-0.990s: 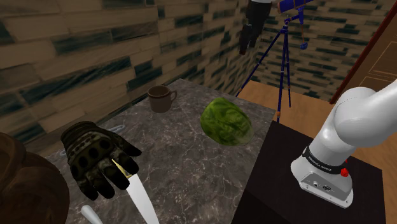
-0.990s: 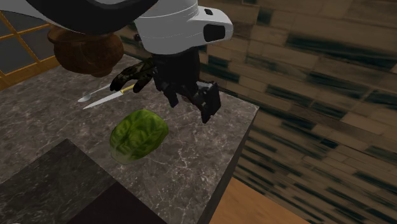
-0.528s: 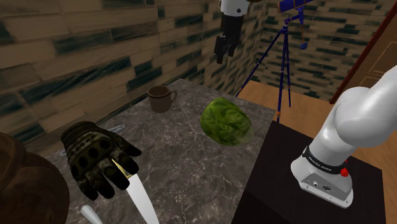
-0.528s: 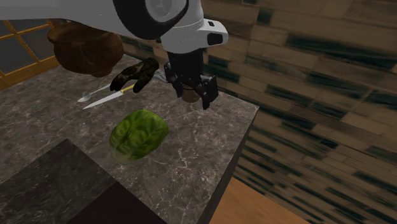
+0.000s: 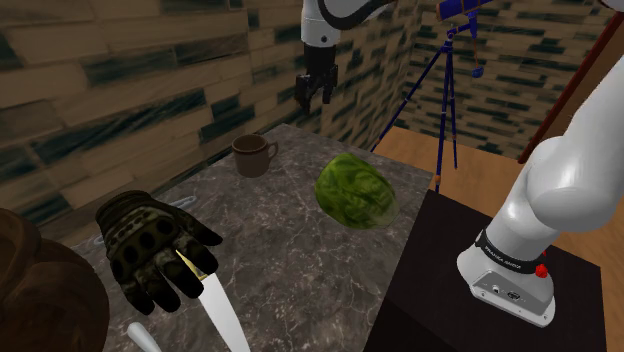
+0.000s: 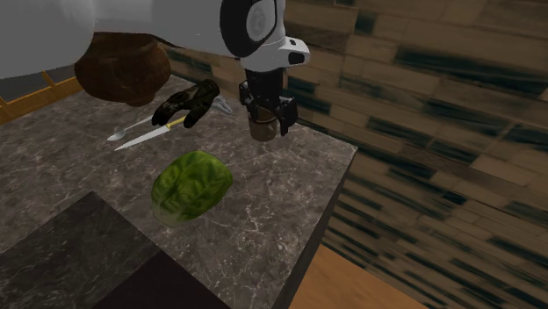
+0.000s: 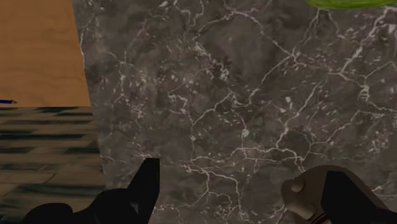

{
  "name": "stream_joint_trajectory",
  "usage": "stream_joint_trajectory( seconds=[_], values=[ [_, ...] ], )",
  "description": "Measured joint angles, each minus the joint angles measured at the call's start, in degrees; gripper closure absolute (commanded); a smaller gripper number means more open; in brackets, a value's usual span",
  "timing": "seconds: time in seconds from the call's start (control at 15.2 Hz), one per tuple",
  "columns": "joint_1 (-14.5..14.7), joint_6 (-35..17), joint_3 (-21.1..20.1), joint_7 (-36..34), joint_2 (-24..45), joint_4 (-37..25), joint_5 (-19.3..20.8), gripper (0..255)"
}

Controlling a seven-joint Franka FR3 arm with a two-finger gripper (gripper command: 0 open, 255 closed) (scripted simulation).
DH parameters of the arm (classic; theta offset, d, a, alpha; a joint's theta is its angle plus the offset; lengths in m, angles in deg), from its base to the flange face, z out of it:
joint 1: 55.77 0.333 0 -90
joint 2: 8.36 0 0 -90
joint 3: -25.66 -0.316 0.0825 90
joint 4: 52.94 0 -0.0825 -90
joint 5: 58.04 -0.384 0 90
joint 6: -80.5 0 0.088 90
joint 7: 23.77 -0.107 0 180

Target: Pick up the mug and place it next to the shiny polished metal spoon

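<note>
A brown mug (image 5: 252, 155) stands upright near the far end of the marble table (image 5: 300, 260). My gripper (image 5: 314, 90) hangs open in the air, above the mug and toward the shoulder view's right of it, holding nothing. In the second exterior view the gripper (image 6: 267, 110) is in front of the mug (image 6: 261, 132). In the wrist view the mug's rim (image 7: 304, 196) shows just beside one finger, inside the gap of the gripper (image 7: 245, 178). A pale spoon (image 5: 143, 338) lies at the near end, beside a knife (image 5: 218, 305); the spoon (image 6: 123, 133) is far from the mug.
A green cabbage (image 5: 355, 190) sits on the table's side nearest the stand (image 5: 500, 290). A dark glove (image 5: 150, 245) lies over the knife's handle. A brown pot (image 5: 40, 295) bulks at the near corner. A blue tripod (image 5: 445, 100) stands on the floor beyond the table.
The gripper has swung toward the shoulder view's left and come lower, from beyond the table's far corner to above its far end near the mug. Nothing on the table has moved.
</note>
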Motion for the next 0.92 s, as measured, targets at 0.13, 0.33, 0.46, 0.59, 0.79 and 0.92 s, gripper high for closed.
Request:
stream_joint_trajectory(
  seconds=[0.13,0.33,0.46,0.59,0.79,0.92],
  values=[
    [0.5,-0.7,-0.5,-1.3,3.8,-2.7,0.2,0],
    [1.4,-1.3,-1.3,-3.3,10.7,-8.4,0.7,0],
    [2.0,-1.1,-1.6,-4.5,14.8,-12.3,1.0,0],
    [2.7,-1.0,-1.9,-5.6,19.4,-16.6,1.3,0],
    [4.2,0.1,-2.2,-7.3,26.4,-24.1,1.9,0],
    [4.7,0.4,-2.2,-7.9,29.2,-27.0,2.1,0]
  ],
)
